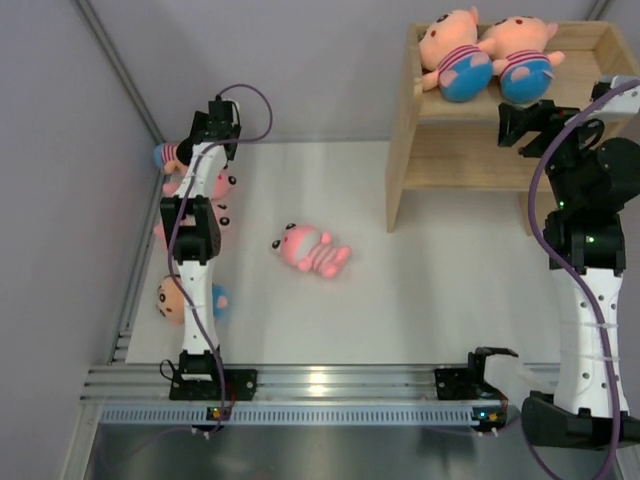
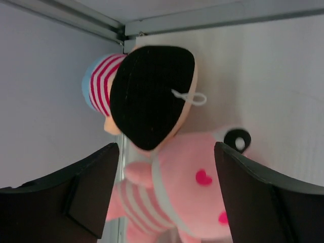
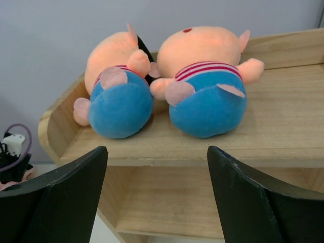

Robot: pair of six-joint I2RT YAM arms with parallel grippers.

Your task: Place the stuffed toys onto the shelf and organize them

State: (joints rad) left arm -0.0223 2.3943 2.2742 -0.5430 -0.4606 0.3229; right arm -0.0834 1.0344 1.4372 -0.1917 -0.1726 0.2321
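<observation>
Two peach-faced stuffed toys (image 1: 455, 55) (image 1: 522, 55) with blue bottoms lie side by side on the top tier of the wooden shelf (image 1: 450, 160). My right gripper (image 3: 157, 197) hangs open and empty just before the shelf's front edge (image 3: 202, 157). My left gripper (image 2: 167, 192) is open at the far left wall, its fingers (image 2: 91, 197) in the air above a pink striped toy (image 2: 187, 187). Beyond it lies a black-haired toy (image 2: 152, 96) in a striped shirt. Another pink toy (image 1: 312, 250) lies mid-table. A peach-faced one (image 1: 172, 298) rests beside the left arm.
The grey side wall (image 1: 60, 200) and its metal corner post run close along the left toys. An aluminium rail (image 1: 320, 385) with both arm bases spans the near edge. The shelf's lower tier (image 3: 202, 202) holds nothing in view.
</observation>
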